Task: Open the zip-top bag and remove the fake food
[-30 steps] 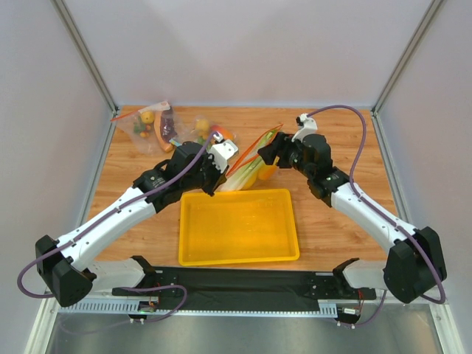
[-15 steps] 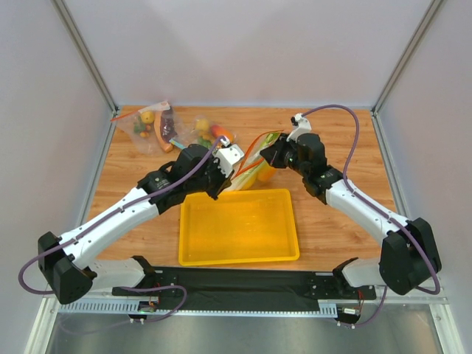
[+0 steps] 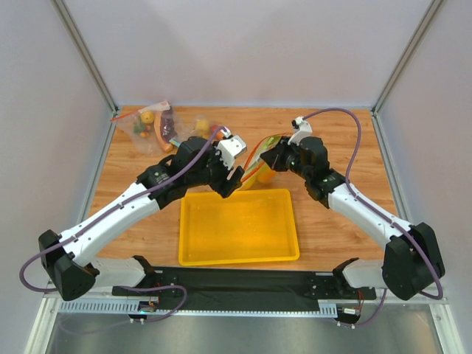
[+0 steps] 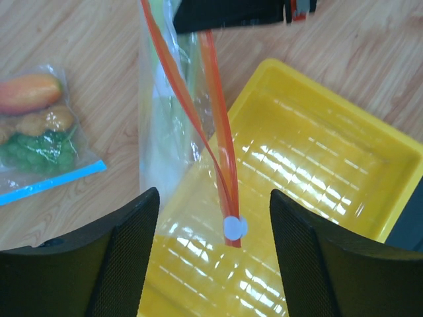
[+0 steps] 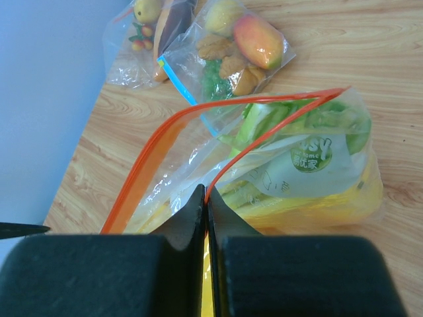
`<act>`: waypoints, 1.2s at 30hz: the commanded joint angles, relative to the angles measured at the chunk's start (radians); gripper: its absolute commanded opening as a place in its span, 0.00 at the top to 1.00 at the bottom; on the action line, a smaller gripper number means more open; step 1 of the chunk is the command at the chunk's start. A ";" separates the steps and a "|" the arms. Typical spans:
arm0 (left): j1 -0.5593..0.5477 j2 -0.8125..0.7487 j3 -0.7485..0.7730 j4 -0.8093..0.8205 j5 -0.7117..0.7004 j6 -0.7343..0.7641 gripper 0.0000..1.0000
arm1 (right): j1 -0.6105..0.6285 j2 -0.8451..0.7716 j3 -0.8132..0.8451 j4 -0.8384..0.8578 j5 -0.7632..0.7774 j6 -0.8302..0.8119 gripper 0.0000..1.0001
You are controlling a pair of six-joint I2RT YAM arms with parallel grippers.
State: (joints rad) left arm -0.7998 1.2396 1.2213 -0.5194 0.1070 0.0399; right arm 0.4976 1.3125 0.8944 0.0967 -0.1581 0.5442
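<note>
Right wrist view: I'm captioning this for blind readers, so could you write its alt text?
The right tool, shut, pinches one lip of the zip-top bag at its red-orange zip strip, the mouth gaping open over the green and yellow fake food inside. Behind, on the wooden table, lie a blue-strip bag and another small bag.

I count three clear bags: one zip-top bag [image 5: 297,165] with a red-orange strip at centre frame, one blue-strip bag [image 5: 231,59] above it, and one smaller bag [image 5: 142,39] at the upper left. The fake food [image 5: 310,198] inside the zip-top bag comes to three pieces: one green stalk [image 5: 291,119], one yellow piece [image 5: 360,191] and one orange piece [image 3: 266,175]. The pieces in the other two bags are too jumbled for me to count. There is one yellow tray [image 3: 239,259]. My tools number two: one left gripper [image 4: 213,211] and one right gripper [image 5: 207,198].
</note>
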 commanded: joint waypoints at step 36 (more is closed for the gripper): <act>0.085 0.313 0.208 0.038 0.025 -0.158 1.00 | 0.114 -0.139 -0.097 0.000 0.006 -0.062 1.00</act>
State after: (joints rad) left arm -0.7235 1.5681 1.4166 -0.4824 0.1402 -0.1207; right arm 0.6041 1.2060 0.8009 0.0898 -0.1665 0.4995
